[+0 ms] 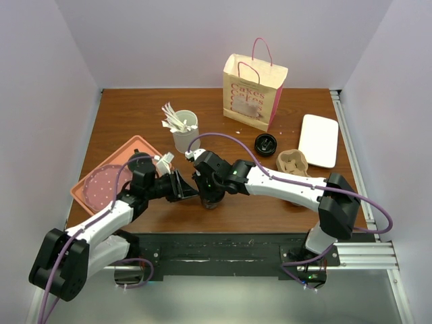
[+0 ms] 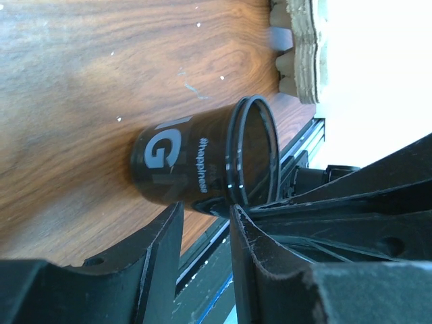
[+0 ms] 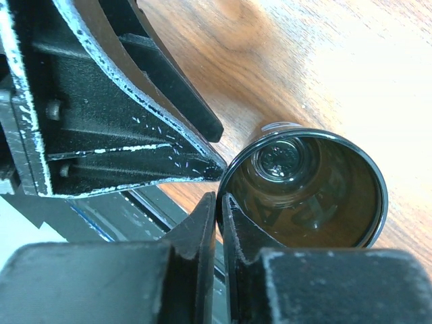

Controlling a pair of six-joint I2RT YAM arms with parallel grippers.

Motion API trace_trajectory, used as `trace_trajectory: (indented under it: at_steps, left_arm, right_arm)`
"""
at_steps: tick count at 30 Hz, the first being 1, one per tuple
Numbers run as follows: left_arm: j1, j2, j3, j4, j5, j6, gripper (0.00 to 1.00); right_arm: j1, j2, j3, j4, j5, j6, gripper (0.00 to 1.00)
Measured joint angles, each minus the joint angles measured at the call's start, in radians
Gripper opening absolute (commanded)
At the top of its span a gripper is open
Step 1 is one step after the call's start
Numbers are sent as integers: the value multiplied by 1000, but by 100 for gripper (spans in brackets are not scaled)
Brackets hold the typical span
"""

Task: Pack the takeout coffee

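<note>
The takeout coffee (image 2: 172,165) stands upright on the table (image 1: 135,115) near its front edge, between my two hands, its mouth open and no lid on it. My right hand (image 3: 218,202) comes at it from above with the jaws almost together, only a thin slit between them. The tips sit right at the cup's rim, one seemingly outside the wall and one inside. I cannot tell whether they are pinching the wall or merely resting there. My left hand (image 2: 204,208) is partly open and holds nothing, and the cup stands just beyond its fingertips.

I judge this as the step of getting the cup steady and under control before packing. The black lid (image 1: 265,144) lies well apart, beside the pulp carrier (image 1: 293,163). Next, one hand needs a sure hold around the cup's body while keeping it upright. The lid has to go on before the cup goes into the carrier.
</note>
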State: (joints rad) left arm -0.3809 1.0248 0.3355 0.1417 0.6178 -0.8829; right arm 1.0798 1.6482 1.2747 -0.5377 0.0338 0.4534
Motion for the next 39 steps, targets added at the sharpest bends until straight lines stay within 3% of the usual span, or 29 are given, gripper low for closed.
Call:
trace_trajectory:
  at_steps: [4, 16, 22, 27, 39]
  left_arm:
    - [0, 14, -8, -1, 0, 1, 38]
    - [0, 23, -8, -1, -2, 3, 38]
    - [0, 29, -8, -1, -2, 3, 38]
    - [0, 30, -8, -1, -2, 4, 38]
    - [0, 41, -8, -1, -3, 5, 38]
  right_arm:
    - [0, 0, -1, 0, 0, 5, 21]
    - [0, -6, -2, 0, 2, 18, 19]
    - [0, -21, -2, 0, 7, 21, 9]
    - [0, -21, -2, -1, 8, 25, 20]
    - [0, -21, -2, -20, 19, 28, 23]
